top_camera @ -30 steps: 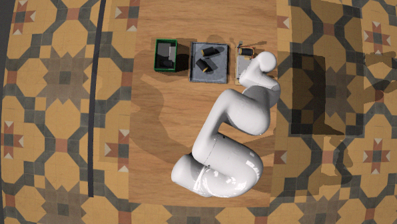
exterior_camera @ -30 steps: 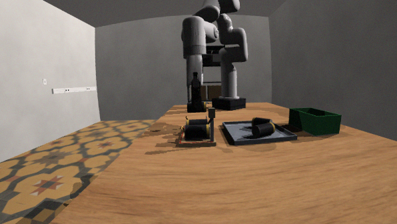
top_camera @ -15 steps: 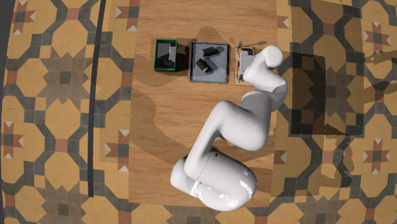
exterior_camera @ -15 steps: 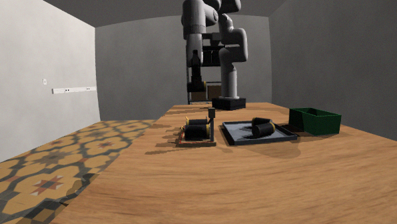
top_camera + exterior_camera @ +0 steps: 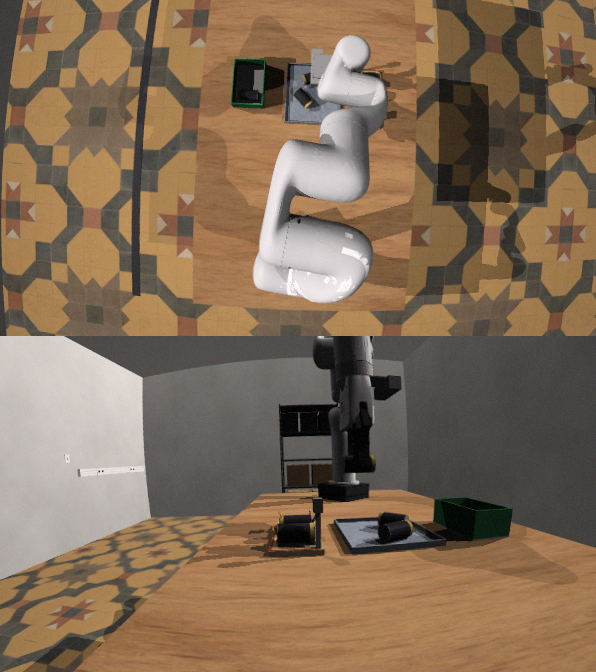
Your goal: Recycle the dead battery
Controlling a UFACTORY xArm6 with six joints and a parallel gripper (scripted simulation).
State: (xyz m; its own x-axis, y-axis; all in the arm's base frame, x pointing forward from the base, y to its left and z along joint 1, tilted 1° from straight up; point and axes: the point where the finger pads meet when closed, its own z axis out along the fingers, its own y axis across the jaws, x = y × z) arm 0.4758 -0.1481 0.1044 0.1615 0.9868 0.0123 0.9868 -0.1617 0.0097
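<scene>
My gripper (image 5: 359,467) (image 5: 310,77) is shut on a black battery with a yellow end (image 5: 368,463) and holds it high above the grey tray (image 5: 357,533) (image 5: 300,115). Two more batteries (image 5: 395,530) (image 5: 391,517) lie on the tray; one of them shows from above (image 5: 303,97). The holder board (image 5: 295,551) stands left of the tray with two batteries (image 5: 295,534) (image 5: 296,519) in it and a bulb post (image 5: 317,507); from above the arm hides most of it. The green recycling box (image 5: 472,523) (image 5: 248,60) stands upright right of the tray, with one battery (image 5: 248,94) inside.
The arm's base (image 5: 344,491) stands at the far end of the wooden table (image 5: 350,611). A dark shelf (image 5: 302,426) stands behind it against the wall. The tiled floor lies left of the table.
</scene>
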